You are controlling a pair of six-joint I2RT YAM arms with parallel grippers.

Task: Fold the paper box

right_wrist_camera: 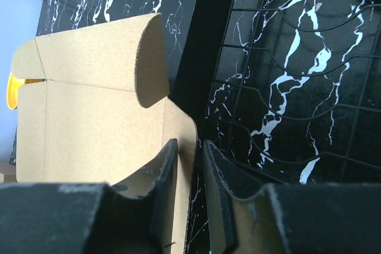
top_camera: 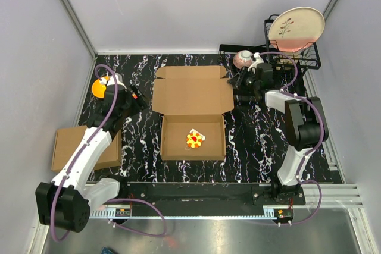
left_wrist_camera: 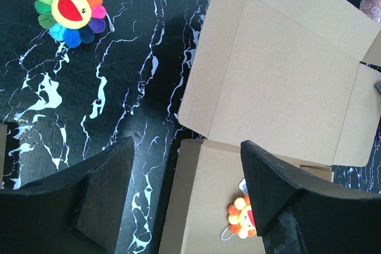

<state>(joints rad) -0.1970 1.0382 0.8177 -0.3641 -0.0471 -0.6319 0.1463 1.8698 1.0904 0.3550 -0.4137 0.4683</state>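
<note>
Top external, L to R. Plain brown carton lies flat on the black marble table at far L, beside my L arm. Orange-yellow round obj sits beyond it near the L wall; can't tell what it is.

L gripper hangs by the box's L side, jaws spread wide, nothing btwn them. L wrist cam also shows a rainbow flower plush on the marble, apart from the box.

Paper box is mid-table. Its lid panel lies open and flat on the far side w/ side flaps out, tray on the near side. Orange flower plush lies inside the tray.

R gripper is at the lid's R side flap. Flap edge sits in the narrow gap btwn my fingers; jaws nearly together, can't tell if the pinch is firm.

Pink bowl sits just beyond R gripper. Far R: black wire rack w/ plate leaning in it.
</note>
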